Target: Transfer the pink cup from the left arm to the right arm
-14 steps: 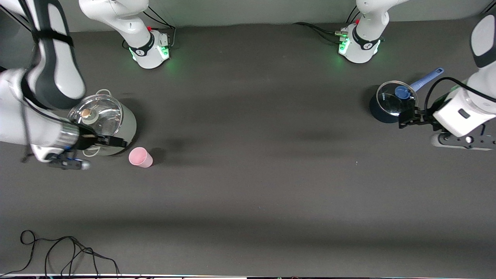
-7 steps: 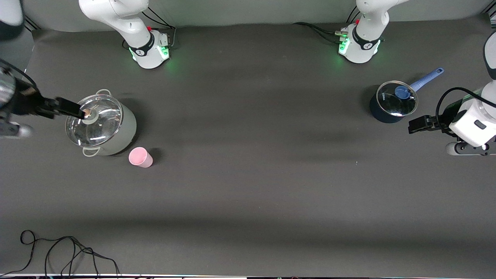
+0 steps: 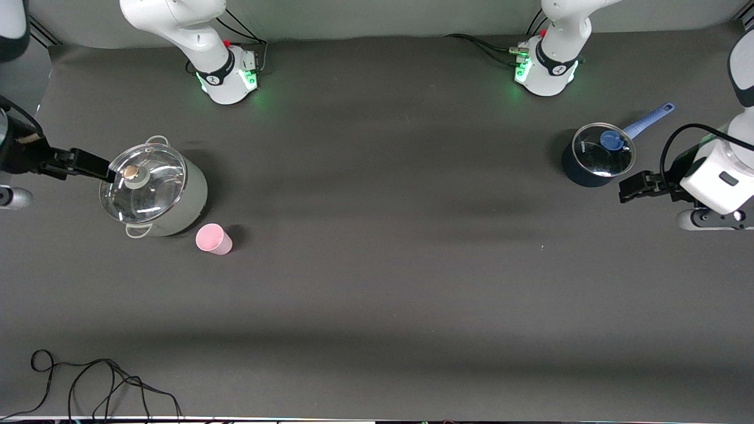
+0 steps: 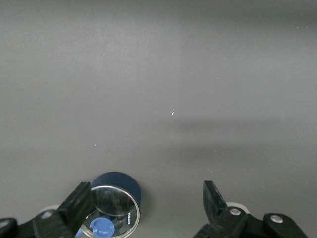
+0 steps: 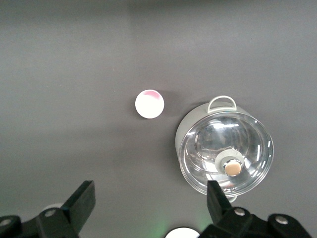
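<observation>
Pink cup [image 3: 213, 239] alone on bench [image 3: 377, 282], beside grey pot [image 3: 154, 189]. Left end effector [image 3: 629, 187], right end effector [image 3: 88, 164]: both spread, empty. Risk: reach clips pot.

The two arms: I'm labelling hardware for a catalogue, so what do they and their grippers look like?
Both arms are glossy white with dark grey joint bands; each base glows green, with black cables leading off. The left gripper is black, on a white boxy wrist with a looping black cable. The right gripper has slim black fingers. Each wrist view shows two black fingers with silver screws.
</observation>
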`<state>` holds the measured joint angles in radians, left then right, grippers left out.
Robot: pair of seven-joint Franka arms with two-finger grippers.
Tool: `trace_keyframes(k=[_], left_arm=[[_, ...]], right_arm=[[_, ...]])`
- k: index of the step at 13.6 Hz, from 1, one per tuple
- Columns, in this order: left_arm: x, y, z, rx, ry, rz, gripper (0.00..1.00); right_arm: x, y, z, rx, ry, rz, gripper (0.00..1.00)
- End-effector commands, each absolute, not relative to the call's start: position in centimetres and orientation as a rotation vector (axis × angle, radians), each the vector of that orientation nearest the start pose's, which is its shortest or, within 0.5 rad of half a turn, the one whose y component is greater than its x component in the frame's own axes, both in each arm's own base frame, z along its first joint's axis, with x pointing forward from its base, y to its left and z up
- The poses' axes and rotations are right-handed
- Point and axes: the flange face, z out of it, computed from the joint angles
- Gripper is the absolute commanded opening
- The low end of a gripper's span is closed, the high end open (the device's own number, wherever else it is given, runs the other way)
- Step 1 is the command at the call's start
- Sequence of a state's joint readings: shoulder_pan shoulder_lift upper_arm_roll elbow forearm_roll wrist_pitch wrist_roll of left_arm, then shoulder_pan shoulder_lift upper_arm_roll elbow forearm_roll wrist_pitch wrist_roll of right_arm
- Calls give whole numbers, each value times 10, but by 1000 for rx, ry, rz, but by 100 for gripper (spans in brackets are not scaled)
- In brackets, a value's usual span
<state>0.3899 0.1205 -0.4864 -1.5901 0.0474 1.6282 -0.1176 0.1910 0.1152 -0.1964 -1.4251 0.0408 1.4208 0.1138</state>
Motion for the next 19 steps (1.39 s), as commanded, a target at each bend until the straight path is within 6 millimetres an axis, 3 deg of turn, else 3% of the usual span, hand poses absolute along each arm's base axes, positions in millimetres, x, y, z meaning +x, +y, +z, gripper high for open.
trace_keyframes(k=[1,4,7,9,16,19], left_arm=[[574,-45,562,-3121,12,87,100],[574,-35,565,-3131,37,86,100],[572,-37,573,-3126,40,61,100],[573,-39,575,-3133,66,52,100],[568,-32,588,-3135,113,70,100],[568,-33,588,-3132,121,69,100]], right_arm=[[572,9,621,-3141,176,160,100],[571,10,621,-3141,173,168,100],[567,6,621,-3138,183,178,100],[564,-8,620,-3127,218,174,100],[539,-7,618,-3117,204,23,100],[527,-6,611,-3125,51,-62,100]])
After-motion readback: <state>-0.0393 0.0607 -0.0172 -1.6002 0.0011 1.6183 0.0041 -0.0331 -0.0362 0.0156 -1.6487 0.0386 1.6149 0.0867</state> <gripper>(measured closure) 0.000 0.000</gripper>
